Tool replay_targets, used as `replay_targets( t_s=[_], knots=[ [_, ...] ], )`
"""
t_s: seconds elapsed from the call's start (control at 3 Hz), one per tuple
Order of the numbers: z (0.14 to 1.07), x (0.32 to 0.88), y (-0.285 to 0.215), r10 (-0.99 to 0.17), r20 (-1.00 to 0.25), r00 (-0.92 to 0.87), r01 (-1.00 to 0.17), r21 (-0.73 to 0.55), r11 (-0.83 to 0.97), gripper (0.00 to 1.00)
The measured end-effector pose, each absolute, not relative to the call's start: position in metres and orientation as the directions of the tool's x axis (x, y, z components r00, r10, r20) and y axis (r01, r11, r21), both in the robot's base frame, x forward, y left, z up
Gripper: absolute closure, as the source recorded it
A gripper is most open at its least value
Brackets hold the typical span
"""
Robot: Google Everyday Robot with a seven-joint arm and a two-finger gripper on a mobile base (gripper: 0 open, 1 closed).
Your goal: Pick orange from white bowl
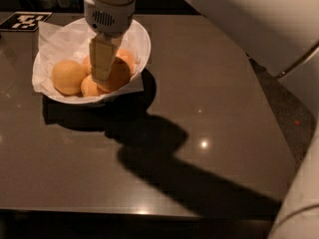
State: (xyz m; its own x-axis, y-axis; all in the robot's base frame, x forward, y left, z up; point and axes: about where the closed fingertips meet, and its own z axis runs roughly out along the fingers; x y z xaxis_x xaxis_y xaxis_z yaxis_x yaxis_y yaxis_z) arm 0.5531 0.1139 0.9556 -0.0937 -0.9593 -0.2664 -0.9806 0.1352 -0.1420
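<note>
At the far left, a black-and-white marker [25, 21] lies flat on the back corner of the dark glossy table [214, 83]. The table's left edge runs out of the view. Its front edge crosses the bottom of the view, and its right edge slants down towards the speckled floor [294, 103]. The middle and right of the tabletop are bare apart from the arm's broad shadow [164, 153], which stretches from the bowl to the front right corner.

The arm [109, 4] comes down from the top of the view, its grey wrist pointing almost straight down over the bowl. The gripper [101, 76] hangs over the bowl, just above the fruit. It is not yet against a deeper-coloured orange [119, 72] on its right side. Whether the gripper is closed on anything cannot be told from this angle.

The white bowl [142, 44] sits at the back left of the table, lined with crinkled white paper [55, 39]. The orange [69, 77], large and yellowish, rests at the bowl's left side, just apart from the gripper. A smaller one [88, 87] lies low in front, and another [125, 57] shows behind.
</note>
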Motion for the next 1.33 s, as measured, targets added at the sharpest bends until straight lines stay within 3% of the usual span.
replay_targets(
  t_s=[1.33],
  knots=[
    [0.933,0.562,0.11,-0.961,-0.241,-0.133,-0.985,-0.079,0.156,0.36]
  ],
)
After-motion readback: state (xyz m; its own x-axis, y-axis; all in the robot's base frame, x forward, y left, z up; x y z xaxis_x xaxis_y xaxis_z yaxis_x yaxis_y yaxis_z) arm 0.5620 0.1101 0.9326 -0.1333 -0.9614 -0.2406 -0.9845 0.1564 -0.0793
